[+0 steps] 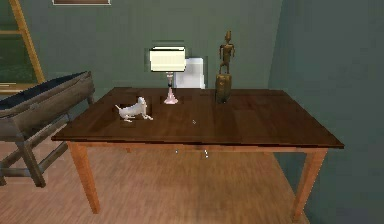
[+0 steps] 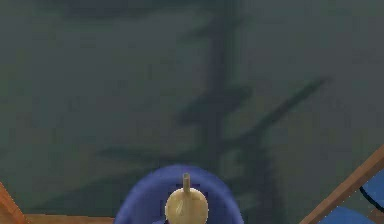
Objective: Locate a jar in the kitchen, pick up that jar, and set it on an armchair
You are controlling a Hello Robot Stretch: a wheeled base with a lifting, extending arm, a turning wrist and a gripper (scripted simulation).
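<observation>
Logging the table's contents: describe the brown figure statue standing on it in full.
The statue is a slim, upright human-like figure, dull brown like wood or bronze, with a small round head and a blocky base. It stands near the dark wooden table's back edge, right of the lamp, touching only the tabletop.

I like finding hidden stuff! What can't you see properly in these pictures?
Forward view: white chair, mostly hidden behind the lamp and table.
Forward view: small white figure on the table, too small to name.
Forward view: wall frame, cut off by the top edge.
Arm side view: round tan thing on a blue shape, both cut off by the bottom edge.
</observation>
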